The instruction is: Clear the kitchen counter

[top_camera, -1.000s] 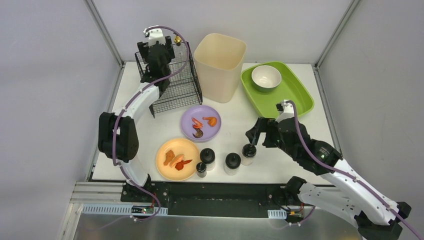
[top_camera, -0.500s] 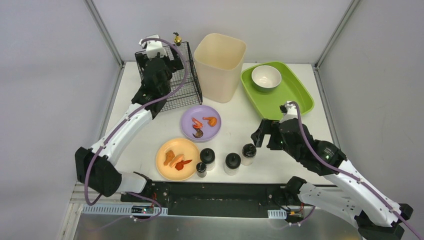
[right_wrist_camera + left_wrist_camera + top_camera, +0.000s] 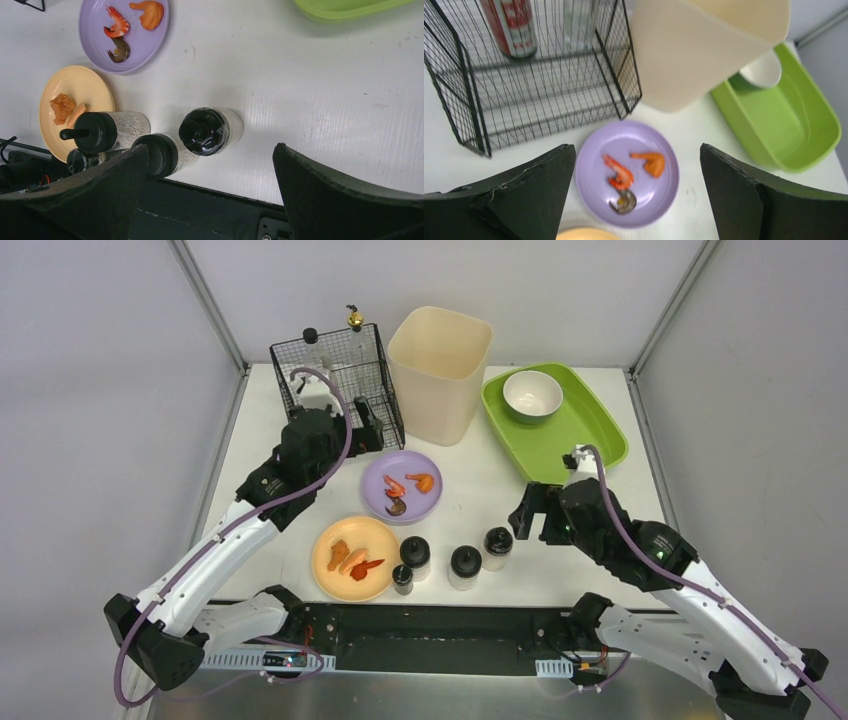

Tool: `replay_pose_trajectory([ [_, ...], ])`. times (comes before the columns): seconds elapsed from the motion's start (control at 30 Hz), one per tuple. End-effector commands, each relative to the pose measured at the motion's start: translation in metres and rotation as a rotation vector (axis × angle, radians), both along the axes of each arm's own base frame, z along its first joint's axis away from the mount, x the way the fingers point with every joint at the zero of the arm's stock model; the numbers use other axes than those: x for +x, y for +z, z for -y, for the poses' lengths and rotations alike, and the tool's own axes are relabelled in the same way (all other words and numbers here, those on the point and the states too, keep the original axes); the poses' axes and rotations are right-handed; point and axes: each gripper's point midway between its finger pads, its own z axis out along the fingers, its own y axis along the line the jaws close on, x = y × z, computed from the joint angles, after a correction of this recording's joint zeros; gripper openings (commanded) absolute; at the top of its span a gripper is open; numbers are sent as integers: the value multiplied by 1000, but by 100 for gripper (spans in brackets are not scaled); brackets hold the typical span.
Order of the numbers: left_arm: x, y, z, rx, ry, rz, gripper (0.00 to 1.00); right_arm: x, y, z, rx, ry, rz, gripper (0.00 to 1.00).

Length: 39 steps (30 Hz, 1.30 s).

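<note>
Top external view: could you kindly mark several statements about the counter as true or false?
1. The white bowl sits in the green tray. True.
2. The purple plate is empty. False: it holds shrimp.
3. The left tool is shut on a bottle. False: it is open, holding nothing.
4. The orange plate lies closer to the counter's near edge than the purple plate. True.
</note>
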Motion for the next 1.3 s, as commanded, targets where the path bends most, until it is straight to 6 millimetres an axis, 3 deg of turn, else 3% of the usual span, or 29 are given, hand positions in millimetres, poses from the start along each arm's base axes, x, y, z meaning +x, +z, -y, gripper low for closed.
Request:
replay_pose_trajectory([
  [0.0, -33, -53, 17, -28, -116, -195, 99, 1, -1, 1, -26, -17, -22, 99],
  [0.33, -81, -122, 52, -59, -331, -461, 99, 7, -28, -11, -73, -18, -90, 99],
  [0.53, -104, -144, 61, -75, -407, -569, 99, 12, -49, -25, -72, -16, -138, 99],
  [0.93, -131, -145, 28, 12, -396, -559, 99, 21, -82, -38, -125, -36, -201, 99],
  [1.17, -150, -133, 28, -42, -462, -515, 99, 21, -95, -46, -154, -19, -243, 99],
  [1.27, -154, -130, 18, -27, -440, -494, 99, 18, -100, -48, -181, -13, -255, 99],
])
